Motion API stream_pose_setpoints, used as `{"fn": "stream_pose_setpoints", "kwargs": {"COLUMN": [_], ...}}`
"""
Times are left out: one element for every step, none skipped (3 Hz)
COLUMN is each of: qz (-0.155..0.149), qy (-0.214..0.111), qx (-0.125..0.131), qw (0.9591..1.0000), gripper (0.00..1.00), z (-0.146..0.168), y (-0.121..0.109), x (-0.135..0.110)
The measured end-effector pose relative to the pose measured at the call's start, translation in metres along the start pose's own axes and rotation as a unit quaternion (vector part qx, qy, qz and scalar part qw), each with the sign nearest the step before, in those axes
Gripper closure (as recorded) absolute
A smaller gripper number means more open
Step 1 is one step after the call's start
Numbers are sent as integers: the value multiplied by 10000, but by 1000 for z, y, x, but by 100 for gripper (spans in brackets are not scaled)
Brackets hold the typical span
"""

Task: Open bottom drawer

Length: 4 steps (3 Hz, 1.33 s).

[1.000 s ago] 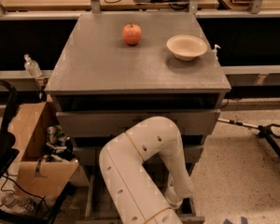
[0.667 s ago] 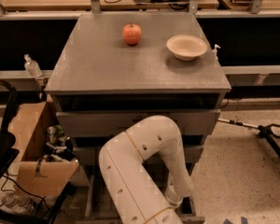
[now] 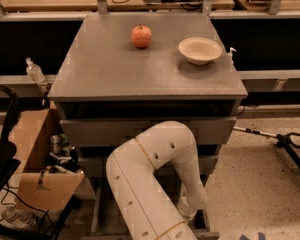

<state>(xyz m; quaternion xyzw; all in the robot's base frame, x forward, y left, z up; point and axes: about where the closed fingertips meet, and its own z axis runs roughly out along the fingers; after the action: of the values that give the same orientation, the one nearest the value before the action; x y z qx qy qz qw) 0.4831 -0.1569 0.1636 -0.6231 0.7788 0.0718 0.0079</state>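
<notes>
The grey cabinet (image 3: 140,69) is seen from above and in front. Its upper drawer front (image 3: 100,131) shows below the top, with a second front (image 3: 90,166) under it. The bottom drawer (image 3: 97,209) sits lowest, near the floor; its grey side edges show on both sides of the arm and it is pulled far out. Its knob is hidden. My white arm (image 3: 150,169) bends down in front of the cabinet. The gripper (image 3: 189,213) is low at the bottom drawer, right of centre, mostly hidden behind the wrist.
A red apple (image 3: 141,36) and a beige bowl (image 3: 200,50) stand on the cabinet top. An open cardboard box (image 3: 35,154) with clutter stands on the left. A black stand's legs (image 3: 285,141) lie on the floor at the right. A sanitiser bottle (image 3: 34,70) is at the left.
</notes>
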Motion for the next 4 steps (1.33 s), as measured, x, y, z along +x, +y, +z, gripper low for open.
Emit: {"fn": "stream_pose_setpoints", "kwargs": {"qz": [23,546,620,621], "qy": [2,63,66,66], "qx": [-15,-335,-370,-370], "qw": [10000,9979,9974,9974], "gripper": [100,100,100,100], "z": [0,-1,-2,-2], "y": [2,61,62,60], "x": [0,-1,-4,-5]}}
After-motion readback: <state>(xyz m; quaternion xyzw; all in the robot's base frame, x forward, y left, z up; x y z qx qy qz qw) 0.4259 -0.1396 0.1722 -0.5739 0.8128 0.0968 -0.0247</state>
